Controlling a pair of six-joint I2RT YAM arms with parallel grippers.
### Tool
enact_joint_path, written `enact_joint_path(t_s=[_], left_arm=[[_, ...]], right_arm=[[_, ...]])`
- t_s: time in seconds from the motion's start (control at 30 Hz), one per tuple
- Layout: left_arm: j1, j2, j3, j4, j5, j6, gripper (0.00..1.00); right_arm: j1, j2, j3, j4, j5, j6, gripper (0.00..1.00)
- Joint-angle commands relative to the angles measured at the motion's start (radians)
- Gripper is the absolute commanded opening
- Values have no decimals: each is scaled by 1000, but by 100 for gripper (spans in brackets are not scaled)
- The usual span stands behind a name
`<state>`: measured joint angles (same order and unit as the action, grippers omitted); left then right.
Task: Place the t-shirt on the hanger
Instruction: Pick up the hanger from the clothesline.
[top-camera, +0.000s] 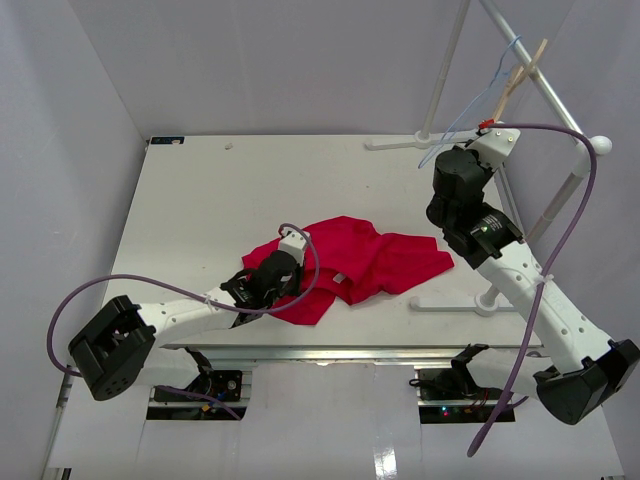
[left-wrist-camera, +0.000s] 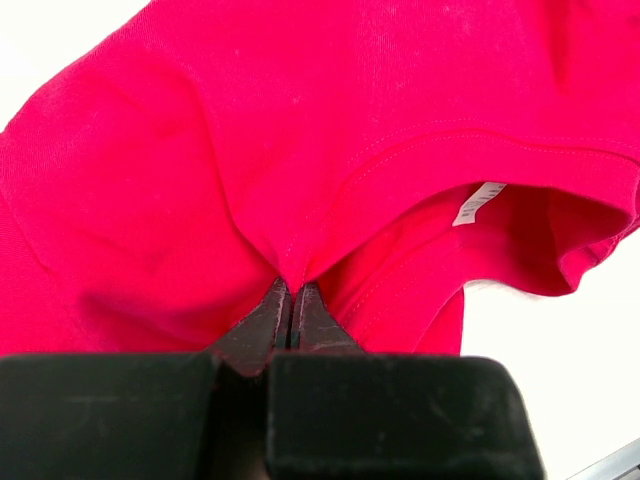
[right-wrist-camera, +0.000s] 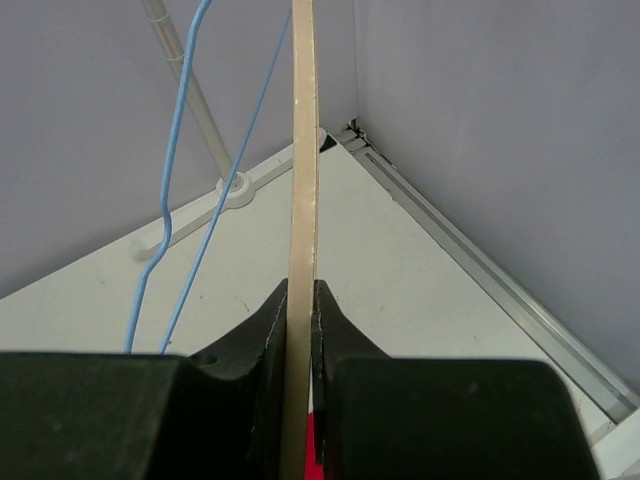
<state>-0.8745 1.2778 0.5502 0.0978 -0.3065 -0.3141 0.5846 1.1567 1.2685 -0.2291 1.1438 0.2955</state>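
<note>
Right end effector (right-wrist-camera: 300, 303) grips the wooden hanger (right-wrist-camera: 303, 140), left end effector (left-wrist-camera: 290, 302) pinches the t-shirt (left-wrist-camera: 230, 150); the blue wire hanger (right-wrist-camera: 165, 215) could snag.

Red t-shirt (top-camera: 375, 255) on white table (top-camera: 210, 200)

The t-shirt (top-camera: 385, 255) is bright red and short-sleeved, lying crumpled and partly folded over itself on the white table (top-camera: 200, 200), near its front edge and about mid-width. A small white tag (left-wrist-camera: 478, 203) shows inside the neck opening. A fold of cloth at its near-left edge is pinched between the closed fingers of the left gripper (left-wrist-camera: 290, 303). The hanger (top-camera: 520, 70) is light tan wood, held high at the far right. It is seen edge-on as a thin strip, clamped in the right gripper (right-wrist-camera: 301, 300), so its hook is hard to make out.
</note>
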Motion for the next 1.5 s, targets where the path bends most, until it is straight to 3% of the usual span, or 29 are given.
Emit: enact_joint_path(t_s=[0.0, 0.13, 0.33, 0.5, 0.67, 1.0, 1.17, 1.27, 1.47], left_arm=[[-4, -4, 28, 0, -7, 7, 0], [-4, 3, 30, 2, -14, 7, 0], [-4, -8, 25, 7, -28, 3, 0], [-4, -3, 24, 5, -31, 3, 0], [-4, 10, 31, 0, -34, 4, 0], [-4, 11, 31, -3, -34, 4, 0], [-4, 8, 31, -3, -37, 3, 0], [-4, 6, 28, -1, -37, 0, 0], [-4, 14, 31, -4, -40, -2, 0]], right_arm=[[4, -31, 7, -67, -29, 67, 8], [6, -59, -41, -128, -84, 143, 8], [19, -78, -114, -126, -81, 130, 8], [32, -109, -185, 67, -41, -20, 8], [32, -106, -143, 169, -15, -160, 8], [31, -59, -37, 149, -40, -272, 8], [38, -74, -34, 4, -107, -175, 8], [39, -82, -38, -167, -116, -82, 8], [52, -136, -118, -293, -171, 50, 8]])
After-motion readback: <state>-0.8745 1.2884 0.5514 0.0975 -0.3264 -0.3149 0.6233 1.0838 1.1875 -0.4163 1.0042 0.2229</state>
